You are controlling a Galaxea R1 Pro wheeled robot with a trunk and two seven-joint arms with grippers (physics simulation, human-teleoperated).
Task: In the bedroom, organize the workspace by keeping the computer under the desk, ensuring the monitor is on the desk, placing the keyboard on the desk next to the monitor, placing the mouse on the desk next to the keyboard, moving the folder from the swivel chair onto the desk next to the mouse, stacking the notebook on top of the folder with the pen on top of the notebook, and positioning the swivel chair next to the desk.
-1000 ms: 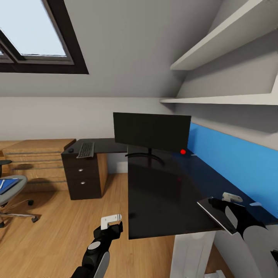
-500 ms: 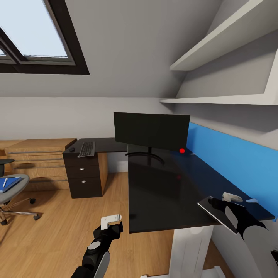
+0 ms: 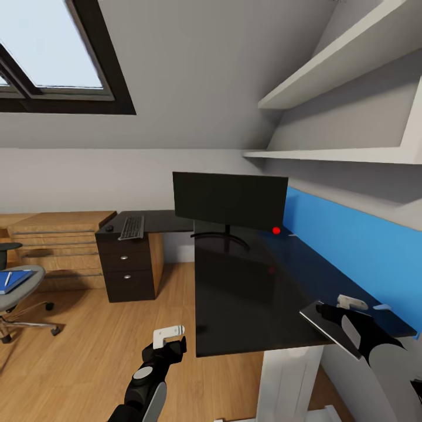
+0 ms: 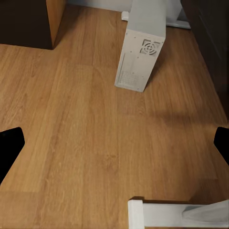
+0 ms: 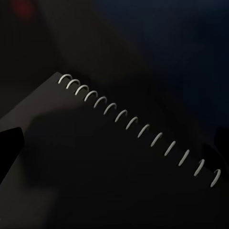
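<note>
Monitor (image 3: 230, 199), keyboard (image 3: 131, 227) and mouse (image 3: 108, 227) sit on the counter (image 3: 246, 287); the folder (image 3: 13, 280) remains on the chair (image 3: 14, 293); right pincer (image 3: 343, 309) open over the notebook (image 3: 328, 326), left pincer (image 3: 169, 335) open, empty.

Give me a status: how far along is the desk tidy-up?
Done: monitor, keyboard and mouse sit on the desk; the computer stands on the floor by a desk leg. In hand: nothing; the right gripper is open over the spiral notebook at the desk's near end. Left: the blue folder and pen lie on the swivel chair, which stands away from the desk. The left gripper is empty.
</note>
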